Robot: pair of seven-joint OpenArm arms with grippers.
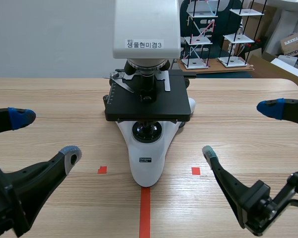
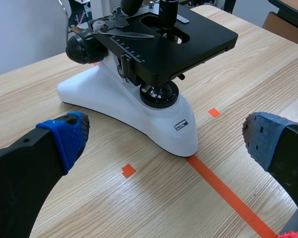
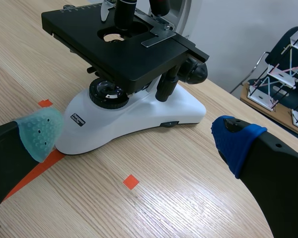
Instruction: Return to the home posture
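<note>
My left claw [image 1: 44, 135] hangs low over its side of the table [image 1: 54, 99], its fingers spread wide. My right claw [image 1: 239, 130] mirrors it on the opposite side, spread just as wide. I see the white-and-black microscope [image 1: 146, 161] standing upright between them at the table's middle, apart from both claws.
</note>
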